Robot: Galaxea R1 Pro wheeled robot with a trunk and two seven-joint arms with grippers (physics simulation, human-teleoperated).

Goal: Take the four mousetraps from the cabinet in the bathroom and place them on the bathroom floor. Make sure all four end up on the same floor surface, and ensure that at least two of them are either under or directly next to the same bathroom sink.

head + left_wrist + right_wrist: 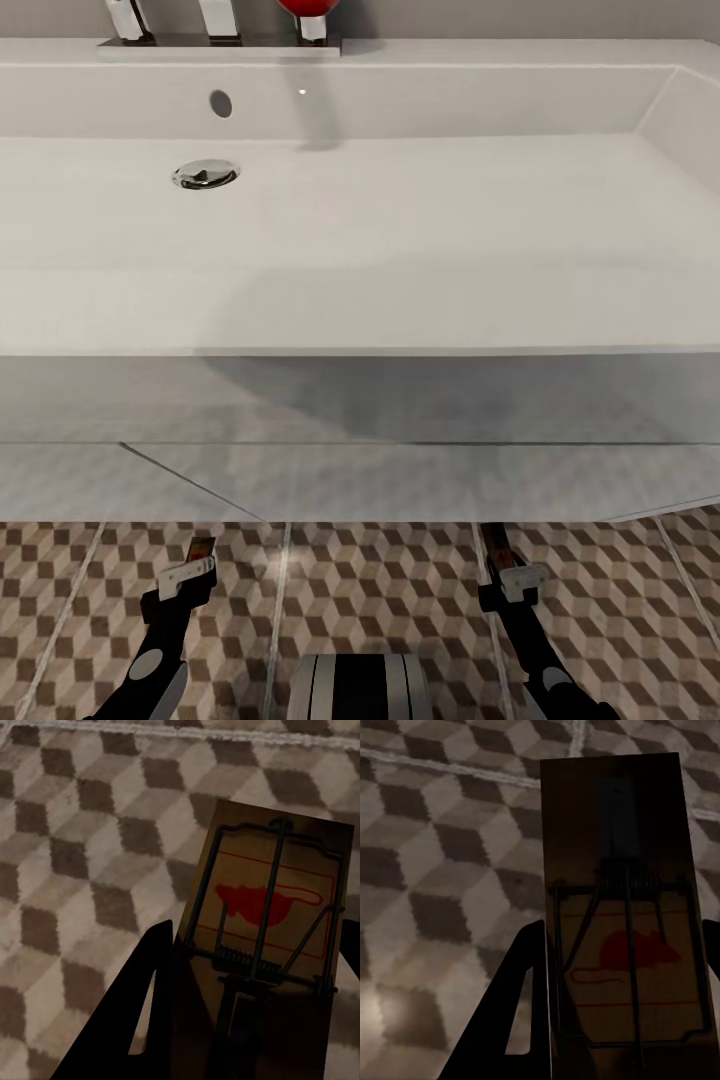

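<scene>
Head view, sink (360, 300) looming ahead over bathroom floor (380, 590), left tool (195, 565) and right tool (505, 565) each clamping a mousetrap (270, 922).

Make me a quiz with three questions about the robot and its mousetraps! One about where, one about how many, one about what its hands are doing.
1. Where is the robot standing?
A. In front of the sink
B. Beside a bathtub
C. At a cabinet

2. How many mousetraps is it carrying?
A. None
B. One
C. Two

3. What is the left end effector doing?
A. Hanging open and empty
B. Holding a mousetrap above the floor
C. Pressing the tap

Answers:
1. A: the white sink spans the head view right ahead.
2. C: one mousetrap sits in the left end effector, another mousetrap in the right end effector.
3. B: its fingers flank the trap over the patterned bathroom floor.
</scene>
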